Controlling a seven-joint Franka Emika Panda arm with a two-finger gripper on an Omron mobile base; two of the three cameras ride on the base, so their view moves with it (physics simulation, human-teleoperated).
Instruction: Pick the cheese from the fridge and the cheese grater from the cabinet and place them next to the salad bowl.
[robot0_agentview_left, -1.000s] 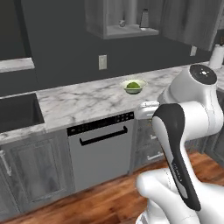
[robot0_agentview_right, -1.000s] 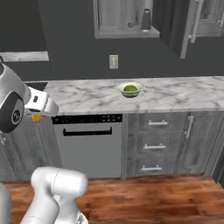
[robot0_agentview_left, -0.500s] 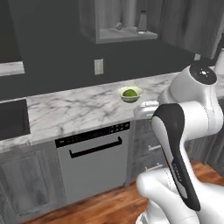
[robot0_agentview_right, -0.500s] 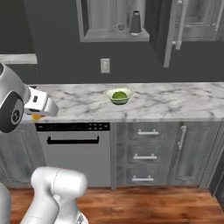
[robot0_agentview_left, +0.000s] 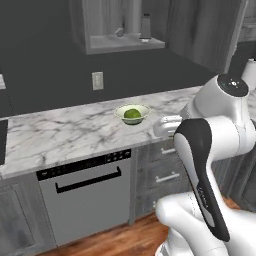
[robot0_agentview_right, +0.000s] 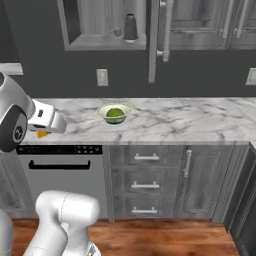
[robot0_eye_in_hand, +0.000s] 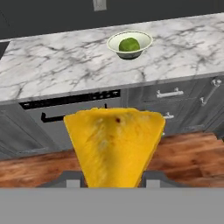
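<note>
Marble counter (robot0_eye_in_hand: 52, 70) around salad bowl (robot0_eye_in_hand: 129, 44)

The marble counter (robot0_agentview_right: 165, 120) carries the salad bowl (robot0_agentview_right: 114, 113).

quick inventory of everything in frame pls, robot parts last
cheese: 1, yellow-orange wedge, held in the gripper, short of the counter
salad bowl: 1, cream with green ball, on the counter
cheese grater: 1, grey, on the open cabinet shelf
cabinets: several, grey, on the wall above the counter
counter: 1, marble
dishwasher: 1, grey, under the counter
drawers: 3, grey, right of the dishwasher
outlets: 2, pale, on the wall
gripper: 1, shut on the cheese
</note>
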